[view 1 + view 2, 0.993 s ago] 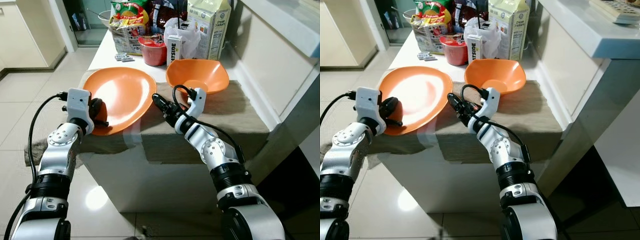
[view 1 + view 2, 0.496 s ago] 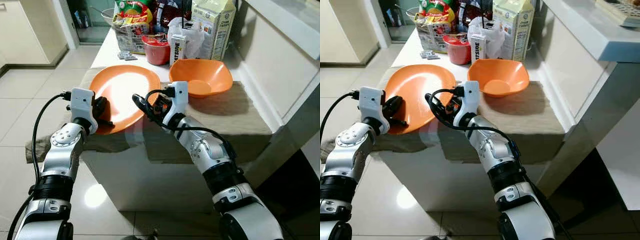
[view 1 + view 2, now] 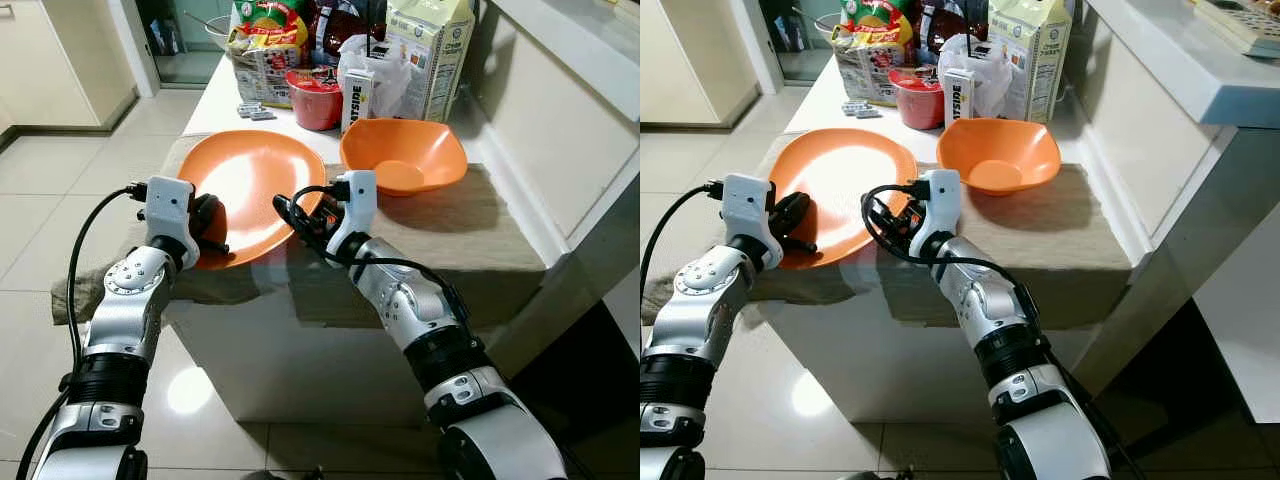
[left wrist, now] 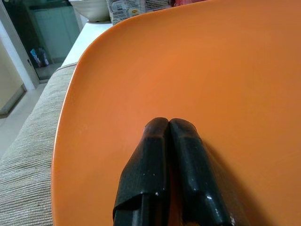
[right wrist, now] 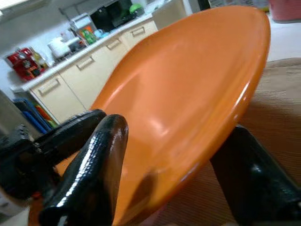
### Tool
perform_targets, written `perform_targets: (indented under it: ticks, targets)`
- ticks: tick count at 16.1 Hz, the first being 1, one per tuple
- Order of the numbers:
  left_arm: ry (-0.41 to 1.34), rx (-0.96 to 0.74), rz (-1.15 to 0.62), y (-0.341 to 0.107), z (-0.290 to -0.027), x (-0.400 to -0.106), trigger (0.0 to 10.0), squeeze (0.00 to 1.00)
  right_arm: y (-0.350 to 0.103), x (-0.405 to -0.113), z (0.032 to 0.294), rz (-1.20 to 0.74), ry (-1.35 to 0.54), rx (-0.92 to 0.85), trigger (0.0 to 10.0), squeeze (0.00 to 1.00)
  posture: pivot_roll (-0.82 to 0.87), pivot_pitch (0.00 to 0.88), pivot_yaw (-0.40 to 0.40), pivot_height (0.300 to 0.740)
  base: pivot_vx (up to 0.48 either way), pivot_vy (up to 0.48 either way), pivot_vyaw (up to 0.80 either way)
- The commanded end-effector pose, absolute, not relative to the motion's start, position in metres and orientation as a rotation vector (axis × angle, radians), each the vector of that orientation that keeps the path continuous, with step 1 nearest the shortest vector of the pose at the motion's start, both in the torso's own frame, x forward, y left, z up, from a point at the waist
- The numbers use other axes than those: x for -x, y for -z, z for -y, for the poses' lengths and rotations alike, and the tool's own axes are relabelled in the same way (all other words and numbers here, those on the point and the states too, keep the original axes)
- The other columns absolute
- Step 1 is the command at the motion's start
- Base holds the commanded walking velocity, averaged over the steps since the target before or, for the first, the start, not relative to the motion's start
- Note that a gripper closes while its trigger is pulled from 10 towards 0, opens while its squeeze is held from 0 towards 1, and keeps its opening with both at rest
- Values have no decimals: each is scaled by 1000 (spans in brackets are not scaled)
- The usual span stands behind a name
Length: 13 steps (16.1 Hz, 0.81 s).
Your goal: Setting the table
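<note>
The left end effector is closed over the near left part of the large orange plate, its two black fingers pressed together on the plate's upper face. The plate is sitting tilted on the beige cloth that is covering the near end of the desk, its near rim raised off the cloth. The right end effector is reaching in at the plate's near right rim with its fingers spread, one finger lying over the plate's inner face and the other below the rim, just above the cloth; whether they are touching the plate is hard to tell. Just right of the plate, the orange bowl is standing upright on the cloth. Behind both, a red cup, a carton and snack bags are crowding the far end of the desk.
</note>
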<state>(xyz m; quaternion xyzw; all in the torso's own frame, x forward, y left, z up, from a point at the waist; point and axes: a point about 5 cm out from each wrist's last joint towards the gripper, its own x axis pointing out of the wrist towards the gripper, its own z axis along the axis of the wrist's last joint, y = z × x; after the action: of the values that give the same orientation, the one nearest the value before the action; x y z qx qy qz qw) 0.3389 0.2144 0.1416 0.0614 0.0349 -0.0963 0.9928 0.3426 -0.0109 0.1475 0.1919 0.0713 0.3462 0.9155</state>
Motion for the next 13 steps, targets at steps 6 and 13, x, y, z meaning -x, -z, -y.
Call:
perform_targets:
  ticks: [6,13]
  targets:
    - [213,-124,-123,-133,-213,-336,10000,0,-172,-336,-32,-124,-783,-496,0,0,-60,0,25,740,0,0,0]
    - [210,-123,-90,-144,-212,-339,10000,0,-162,-338,-24,-149,-731,-496,0,0,-64,0,34,740,0,0,0]
